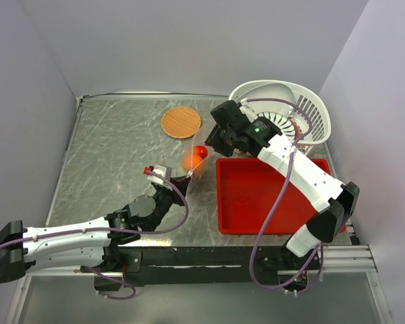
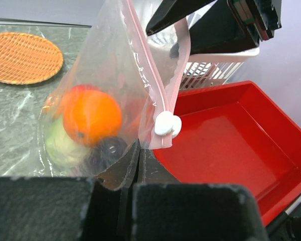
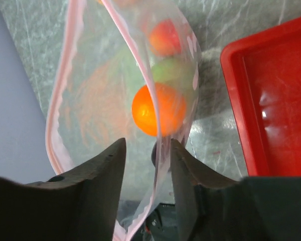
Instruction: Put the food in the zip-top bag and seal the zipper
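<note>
The clear zip-top bag [image 1: 194, 156] hangs between my two grippers over the table. My left gripper [image 2: 137, 149] is shut on its lower corner, just below the white slider [image 2: 167, 124] on the pinkish zipper [image 2: 144, 65]. Inside lie an orange ball [image 2: 92, 116], a pale green cabbage ball [image 2: 59, 144] and an orange-red fruit [image 3: 163, 37]. In the right wrist view the bag [image 3: 90, 100] gapes open. My right gripper [image 3: 146, 150] is open, with one zipper strip [image 3: 160, 165] running between its fingers, close to the right finger [image 3: 188, 168]. The orange ball [image 3: 158, 109] sits just beyond.
A red tray [image 1: 256, 196] lies right of the bag, and it also shows in the left wrist view [image 2: 226, 135]. A white slotted basket [image 1: 314, 111] stands at the back right. A flat orange-brown disc [image 1: 181, 122] lies behind the bag. Walls close in the left, back and right.
</note>
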Controlling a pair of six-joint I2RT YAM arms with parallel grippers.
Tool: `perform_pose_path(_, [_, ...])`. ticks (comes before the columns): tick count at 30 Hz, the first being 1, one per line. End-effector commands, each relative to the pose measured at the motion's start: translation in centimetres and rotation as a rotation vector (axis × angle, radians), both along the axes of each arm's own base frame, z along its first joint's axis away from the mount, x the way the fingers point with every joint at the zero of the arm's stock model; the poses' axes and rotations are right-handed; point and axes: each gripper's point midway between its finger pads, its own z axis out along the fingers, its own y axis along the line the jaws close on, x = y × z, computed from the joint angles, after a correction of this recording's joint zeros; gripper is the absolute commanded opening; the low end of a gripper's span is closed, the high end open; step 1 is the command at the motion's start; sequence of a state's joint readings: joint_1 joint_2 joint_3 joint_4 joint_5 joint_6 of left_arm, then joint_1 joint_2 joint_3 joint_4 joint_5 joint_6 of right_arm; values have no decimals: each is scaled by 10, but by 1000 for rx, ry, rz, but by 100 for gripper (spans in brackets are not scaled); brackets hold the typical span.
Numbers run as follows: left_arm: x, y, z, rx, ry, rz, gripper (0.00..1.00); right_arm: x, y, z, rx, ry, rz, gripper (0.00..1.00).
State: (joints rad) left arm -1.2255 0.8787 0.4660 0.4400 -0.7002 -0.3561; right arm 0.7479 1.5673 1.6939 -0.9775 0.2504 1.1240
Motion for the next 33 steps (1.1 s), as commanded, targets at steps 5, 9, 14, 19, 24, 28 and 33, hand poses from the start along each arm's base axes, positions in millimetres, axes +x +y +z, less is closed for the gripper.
perform_pose_path(5, [-4,-13,19,-55,-32,-55,1,-33,-13,23,56,36,44,56])
perform_pose_path(9, [-4,-19,21,-55,-36,-66,1,-47,-16,32,97,43,54,57])
perform_pose_path(14, [-2,-22,21,-52,-34,-63,1,-71,7,47,197,44,137,56])
perform_pose_path(19, [-2,-22,23,-52,-39,-66,1,-95,31,35,177,117,220,56])
perform_pose_path(24, [-3,-24,22,-59,-35,-75,1,-103,46,13,186,181,235,52])
perform_pose_path(28, [-4,-25,23,-60,-36,-78,1,-110,48,10,238,199,220,47])
perform_pose_path(33, [-4,-27,22,-60,-38,-86,1,-112,49,-1,265,217,199,43])
